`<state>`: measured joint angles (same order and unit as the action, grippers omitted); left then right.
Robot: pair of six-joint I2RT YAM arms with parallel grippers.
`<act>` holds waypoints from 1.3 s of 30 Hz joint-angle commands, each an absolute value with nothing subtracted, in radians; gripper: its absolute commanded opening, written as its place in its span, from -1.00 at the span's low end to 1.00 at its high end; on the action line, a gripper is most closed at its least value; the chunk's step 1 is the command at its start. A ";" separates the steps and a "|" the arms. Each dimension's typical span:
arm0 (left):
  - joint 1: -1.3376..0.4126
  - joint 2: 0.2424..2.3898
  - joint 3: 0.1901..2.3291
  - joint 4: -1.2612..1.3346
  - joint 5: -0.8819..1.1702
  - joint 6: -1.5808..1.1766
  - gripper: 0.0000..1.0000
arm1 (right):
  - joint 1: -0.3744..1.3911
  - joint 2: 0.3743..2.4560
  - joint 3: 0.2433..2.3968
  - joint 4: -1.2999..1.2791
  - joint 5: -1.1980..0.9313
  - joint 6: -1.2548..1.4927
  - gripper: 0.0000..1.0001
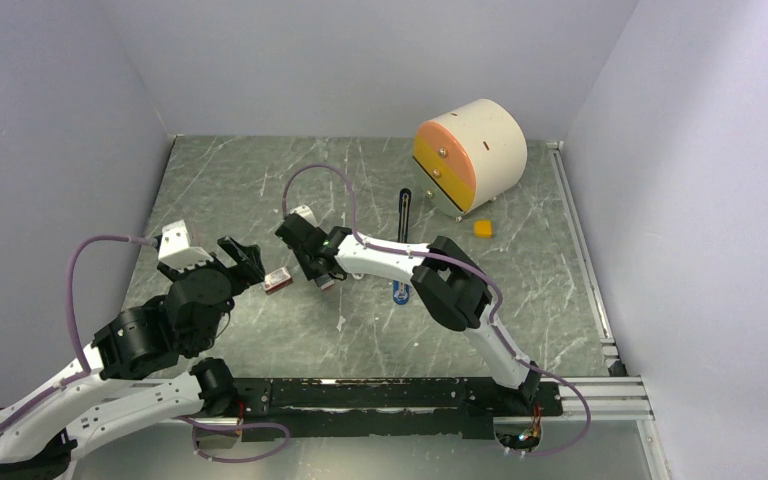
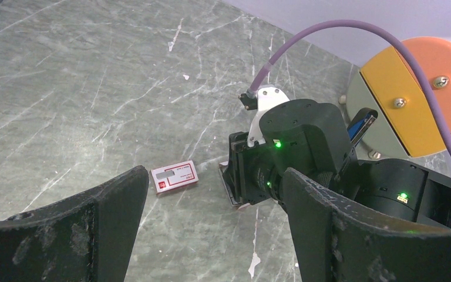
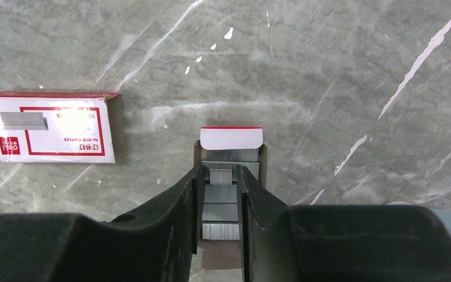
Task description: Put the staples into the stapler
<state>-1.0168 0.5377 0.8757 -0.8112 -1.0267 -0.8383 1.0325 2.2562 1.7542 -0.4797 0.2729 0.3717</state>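
Note:
The staples [image 3: 221,202] are grey ribbed strips lying in an open cardboard tray [image 3: 231,138] on the table. My right gripper [image 3: 221,174] reaches down into this tray, its jaws nearly together on one strip. In the top view the right gripper [image 1: 312,268] is at the table's middle left. The stapler [image 1: 400,292] shows a blue end below the right arm and a black strip behind it; the arm hides its middle. It also shows in the left wrist view [image 2: 361,125]. My left gripper [image 1: 245,262] is open and empty [image 2: 211,197], just left of the tray.
A small red-and-white cardboard box [image 1: 277,281] lies between the two grippers [image 3: 50,128] [image 2: 175,177]. A cream cylinder with orange and yellow faces [image 1: 470,152] lies at the back right, with a small yellow block [image 1: 482,228] in front of it. Walls enclose the table.

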 commanded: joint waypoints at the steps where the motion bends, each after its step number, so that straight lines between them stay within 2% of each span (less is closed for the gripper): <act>1: -1.013 0.535 0.867 -0.800 -1.030 -0.848 0.78 | 1.031 2.288 1.786 -0.488 0.293 0.369 -0.41; 6: -1.012 0.535 0.867 -0.801 -1.030 -0.847 0.78 | 1.030 2.289 1.790 -0.492 0.294 0.381 -0.52; 13: -1.013 0.536 0.867 -0.803 -1.030 -0.847 0.78 | 1.026 2.299 1.804 -0.506 0.289 0.383 -0.38; 22: -1.012 0.532 0.867 -0.802 -1.030 -0.847 0.78 | 1.026 2.280 1.794 -0.507 0.314 0.383 -0.57; 39: -1.014 0.535 0.867 -0.799 -1.029 -0.843 0.78 | 1.024 2.146 1.775 -0.574 0.236 0.354 -0.56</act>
